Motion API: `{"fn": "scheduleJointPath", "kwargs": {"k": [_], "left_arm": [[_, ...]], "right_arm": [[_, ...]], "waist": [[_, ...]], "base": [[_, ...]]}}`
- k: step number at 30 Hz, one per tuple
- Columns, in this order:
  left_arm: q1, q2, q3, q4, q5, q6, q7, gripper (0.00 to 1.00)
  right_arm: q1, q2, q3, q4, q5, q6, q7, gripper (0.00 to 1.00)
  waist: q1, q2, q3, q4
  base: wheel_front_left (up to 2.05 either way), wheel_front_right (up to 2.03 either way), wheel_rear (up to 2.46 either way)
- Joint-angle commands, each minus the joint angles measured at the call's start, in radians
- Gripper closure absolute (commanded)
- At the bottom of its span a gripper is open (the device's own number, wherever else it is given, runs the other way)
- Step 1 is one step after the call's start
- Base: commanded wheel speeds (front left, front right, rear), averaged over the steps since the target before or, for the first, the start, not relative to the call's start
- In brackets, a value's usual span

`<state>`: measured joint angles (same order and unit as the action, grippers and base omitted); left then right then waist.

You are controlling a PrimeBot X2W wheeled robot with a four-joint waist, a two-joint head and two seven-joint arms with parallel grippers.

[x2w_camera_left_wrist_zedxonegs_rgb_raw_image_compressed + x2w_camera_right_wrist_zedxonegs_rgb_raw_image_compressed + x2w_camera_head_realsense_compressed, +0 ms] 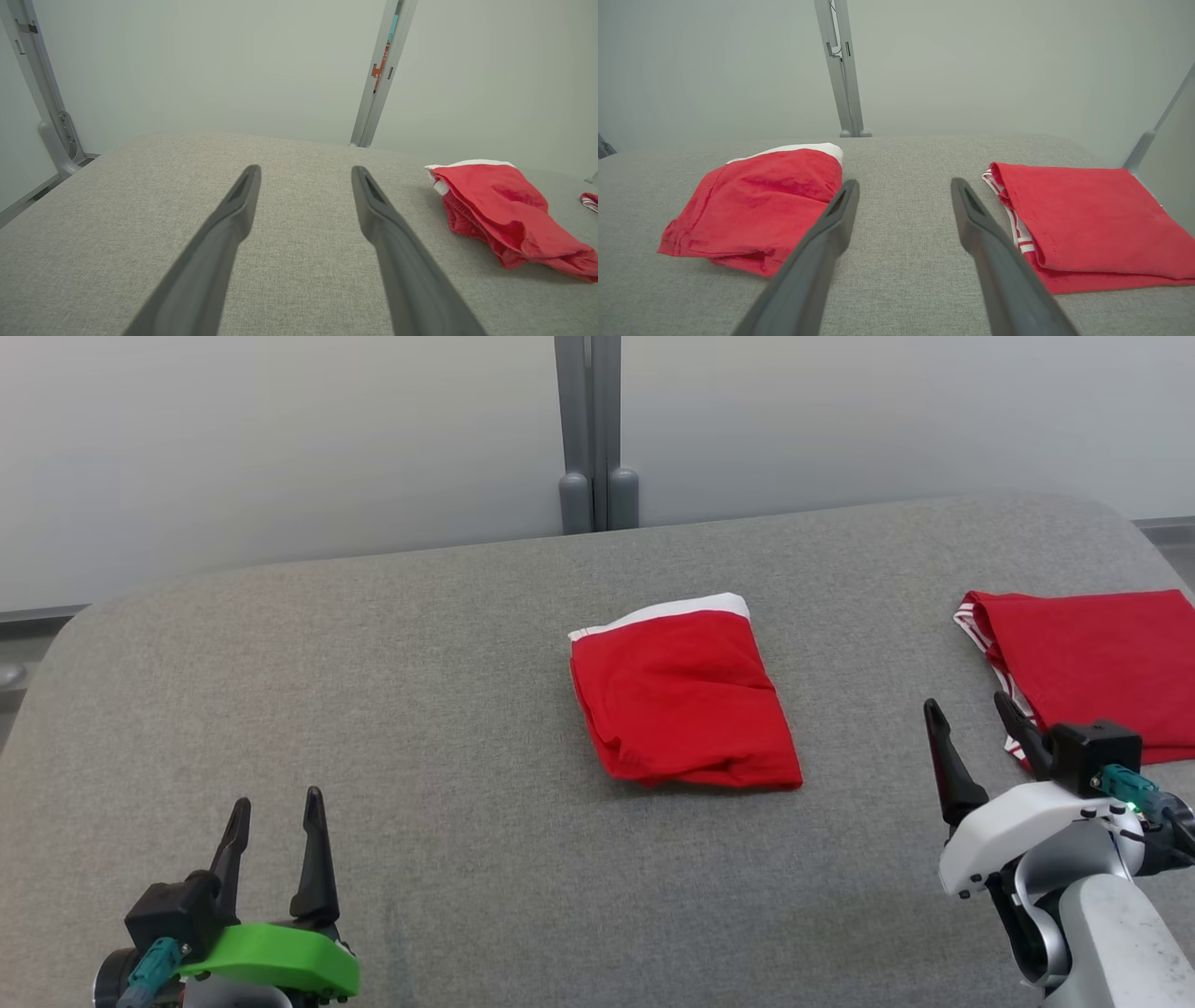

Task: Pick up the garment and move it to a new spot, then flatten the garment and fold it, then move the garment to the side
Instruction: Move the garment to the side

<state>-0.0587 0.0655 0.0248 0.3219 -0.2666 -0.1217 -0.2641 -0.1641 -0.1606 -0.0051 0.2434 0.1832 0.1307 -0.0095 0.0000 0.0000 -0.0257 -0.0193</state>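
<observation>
A red garment with a white waistband lies folded in the middle of the grey padded table; it also lies at the right in the left wrist view and at the left in the right wrist view. My left gripper stands open at the lower left, well apart from it, with nothing between its fingers. At the lower right my right gripper is open and empty, its fingers pointing at bare table between the two red pieces.
A second folded red garment with red-and-white striped trim lies at the table's right edge, close to my right gripper, also in the right wrist view. A grey post stands behind the table against a pale wall.
</observation>
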Motion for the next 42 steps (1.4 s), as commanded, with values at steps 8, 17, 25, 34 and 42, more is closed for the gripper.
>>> {"fn": "scheduleJointPath", "kwargs": {"k": [8,17,25,34,42], "left_arm": [[-0.009,0.006,-0.007,-0.01,-0.008,0.006,0.0,0.0],[-0.015,0.002,-0.005,-0.017,-0.013,0.009,0.0,0.0],[-0.032,-0.002,-0.01,-0.067,-0.009,0.012,0.0,0.0],[-0.089,-0.009,-0.039,-0.09,-0.004,0.004,0.0,0.0],[-0.118,-0.012,-0.043,-0.105,-0.012,-0.002,0.0,0.0]], "right_arm": [[0.013,0.009,-0.012,0.005,-0.003,0.0,0.0,0.0],[-0.001,0.017,-0.011,-0.007,-0.003,0.0,0.013,0.0],[-0.147,-0.018,0.039,0.0,0.037,0.0,0.106,0.0],[-0.376,-0.009,0.013,0.251,0.144,0.0,0.368,0.0],[-0.485,-0.012,0.023,0.455,0.158,0.0,0.402,0.0]], "waist": [[0.0,0.0,0.003,0.001],[0.0,0.0,0.014,0.011],[0.0,0.0,0.081,0.041],[0.0,0.0,0.193,0.14],[0.0,0.0,0.254,0.204]], "base": [[0.0,0.0,0.0],[0.0,0.0,0.0],[0.0,0.0,0.0],[0.0,0.0,0.0],[0.0,0.0,0.0]]}}
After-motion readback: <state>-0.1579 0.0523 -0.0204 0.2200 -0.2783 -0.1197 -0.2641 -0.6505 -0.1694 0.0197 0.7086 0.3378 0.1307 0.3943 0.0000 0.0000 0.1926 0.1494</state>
